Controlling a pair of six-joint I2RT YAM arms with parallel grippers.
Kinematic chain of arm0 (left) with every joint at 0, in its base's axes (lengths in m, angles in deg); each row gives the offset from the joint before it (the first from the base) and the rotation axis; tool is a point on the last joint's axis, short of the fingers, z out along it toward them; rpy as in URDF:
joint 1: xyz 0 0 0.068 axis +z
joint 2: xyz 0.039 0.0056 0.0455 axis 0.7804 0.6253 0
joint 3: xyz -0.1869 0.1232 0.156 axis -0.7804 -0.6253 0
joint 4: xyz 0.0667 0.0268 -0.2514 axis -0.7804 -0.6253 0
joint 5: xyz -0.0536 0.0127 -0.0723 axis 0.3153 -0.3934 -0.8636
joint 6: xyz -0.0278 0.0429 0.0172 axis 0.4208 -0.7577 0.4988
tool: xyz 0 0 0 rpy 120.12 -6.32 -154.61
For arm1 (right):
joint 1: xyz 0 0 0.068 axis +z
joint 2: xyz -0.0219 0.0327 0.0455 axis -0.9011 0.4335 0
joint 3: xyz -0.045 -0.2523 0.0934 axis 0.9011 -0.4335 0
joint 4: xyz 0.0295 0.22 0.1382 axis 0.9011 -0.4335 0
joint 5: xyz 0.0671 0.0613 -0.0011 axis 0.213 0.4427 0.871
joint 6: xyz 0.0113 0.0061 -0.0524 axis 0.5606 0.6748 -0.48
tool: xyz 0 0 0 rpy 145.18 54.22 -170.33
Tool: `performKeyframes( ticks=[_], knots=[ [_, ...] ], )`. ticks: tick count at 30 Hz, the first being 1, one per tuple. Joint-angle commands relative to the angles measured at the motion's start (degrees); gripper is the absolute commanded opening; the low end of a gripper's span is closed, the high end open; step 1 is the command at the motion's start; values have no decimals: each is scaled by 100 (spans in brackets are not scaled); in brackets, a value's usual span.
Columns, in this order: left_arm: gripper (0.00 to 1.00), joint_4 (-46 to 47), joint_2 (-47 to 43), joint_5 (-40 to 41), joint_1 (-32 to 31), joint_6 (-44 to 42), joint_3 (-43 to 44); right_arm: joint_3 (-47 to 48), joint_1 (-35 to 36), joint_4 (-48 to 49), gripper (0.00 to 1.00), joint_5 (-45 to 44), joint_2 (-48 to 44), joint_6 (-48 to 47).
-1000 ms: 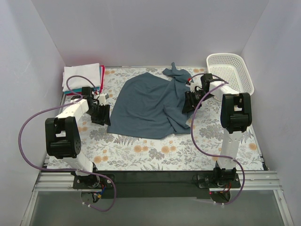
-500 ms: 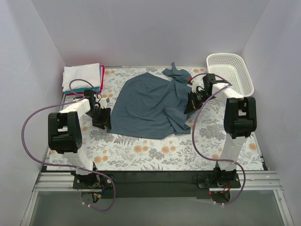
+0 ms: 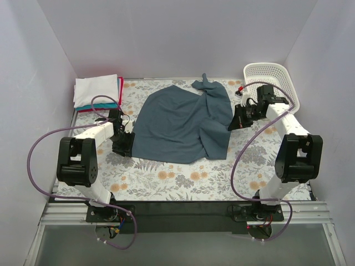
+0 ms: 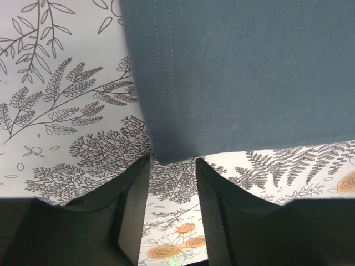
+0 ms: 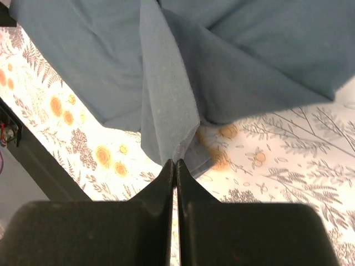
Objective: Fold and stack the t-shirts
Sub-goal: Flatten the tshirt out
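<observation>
Slate-blue t-shirt lies spread across the middle of the floral tabletop, its long axis running from the near-left hem corner to a bunched tip pointing at the far wall. Since a second ago the right end effector has clamped flat on a fold at the shirt's right edge and drawn outward toward the white basket. The left end effector has edged in to the hem corner, fingers narrowly parted around it. A stack of folded shirts, white on top, sits far left.
</observation>
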Motion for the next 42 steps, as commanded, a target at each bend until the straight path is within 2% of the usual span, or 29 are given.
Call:
performKeyframes(
  ticks=[1,3,4,8,11,17,21,27,30,34,37,42],
  knots=[
    [34,242,211,29,-219,176,-211,-137,-255,-166,1,-51,-440,-120],
    [27,242,238,-23,-280,193,-159,-181,-360,-254,1,-103,-537,-199],
    [19,242,212,-32,-281,193,-133,-225,-396,-272,1,-138,-633,-226],
    [0,216,54,-41,-272,202,60,-261,-545,-360,1,-262,-809,-314],
    [0,84,-157,-164,-114,185,254,-252,-668,-457,1,-375,-959,-384],
    [0,-522,-596,-533,861,-113,1220,-181,-985,-623,1,-675,-1433,-524],
    [0,-1111,-1175,-1155,1362,-386,1590,-225,-1266,-861,1,-710,-1925,-779],
    [0,-1551,-2441,-1781,1784,-484,1792,-42,-1898,-984,1,-394,-3434,-903],
    [0,-1446,-3056,-1878,2021,-273,2301,651,-2215,-871,1,-341,-3797,-772],
    [0,-622,-3611,-1633,2066,533,3057,1530,-2259,-186,1,-718,-3983,9],
    [0,-374,-3489,-1641,2066,869,3865,2461,-2259,132,1,-965,-3658,414],
    [0,-364,-3067,-1544,2066,1379,5078,4034,-2259,386,1,-649,-3262,1021]
  ],
)
